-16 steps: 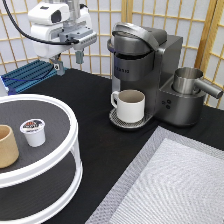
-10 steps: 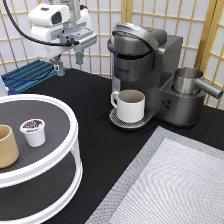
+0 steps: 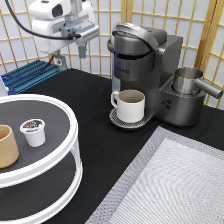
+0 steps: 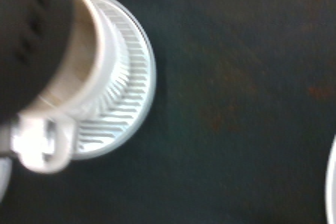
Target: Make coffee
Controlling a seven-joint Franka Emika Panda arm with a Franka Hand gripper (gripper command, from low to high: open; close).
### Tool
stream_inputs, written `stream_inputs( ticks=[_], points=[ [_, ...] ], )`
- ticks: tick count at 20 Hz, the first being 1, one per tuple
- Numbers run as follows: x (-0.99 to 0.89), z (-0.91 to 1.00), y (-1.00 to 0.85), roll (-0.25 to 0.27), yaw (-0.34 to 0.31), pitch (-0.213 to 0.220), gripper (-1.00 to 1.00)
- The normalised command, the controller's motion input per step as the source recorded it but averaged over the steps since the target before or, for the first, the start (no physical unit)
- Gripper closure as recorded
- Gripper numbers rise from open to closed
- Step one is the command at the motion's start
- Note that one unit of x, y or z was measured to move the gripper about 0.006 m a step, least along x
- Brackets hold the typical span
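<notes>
Gripper (image 3: 71,54): hung high at the exterior view's top left, above the black tabletop (image 3: 95,95) and to the left of the coffee machine (image 3: 150,60). Fingers spread apart, with nothing between them. Touched no object.

Coffee pod (image 3: 34,132): stood upright on the upper shelf of the white round two-tier stand (image 3: 70,150), at the exterior view's left. Dark printed foil top faced upward. Sat just beside the tan wooden cup (image 3: 6,146), apart from it, and well apart from the gripper.

Cream mug (image 3: 131,105): stood upright on the drip tray (image 3: 116,120) beneath the machine's brew head, handle turned toward the exterior view's left. Brew head lid closed.

Metal jug (image 3: 189,81): seated on the machine's right side, handle pointed toward the exterior view's right.

Grey woven mat (image 3: 170,185): lay across the exterior view's bottom right. Blue ribbed object (image 3: 30,75): lay at the left rear of the table, before the paper screen (image 3: 100,30).

Wrist view: showed the cream mug (image 4: 45,60) from above, its handle (image 4: 41,147) included, on the ribbed drip tray (image 4: 124,100), with black tabletop (image 4: 240,125) beside it. Coffee pod not seen there.
</notes>
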Motion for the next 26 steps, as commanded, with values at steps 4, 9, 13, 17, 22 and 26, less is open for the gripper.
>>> stream_inputs(
  ticks=[4, 9, 13, 17, 22, 26],
  points=[
    [0.90, 0.72, 0.00, 0.134, -0.021, 0.064, -1.00],
    [0.93, 0.64, 0.00, 0.160, -0.010, 0.068, -1.00],
    [0.90, 0.48, -0.02, 0.250, 0.000, 0.109, -1.00],
    [0.72, 0.32, -0.19, 0.303, 0.012, 0.139, -1.00],
    [0.47, 0.25, -0.15, 0.254, 0.018, 0.144, -1.00],
    [0.41, 0.45, 0.07, 0.133, 0.000, 0.186, -1.00]
  ],
)
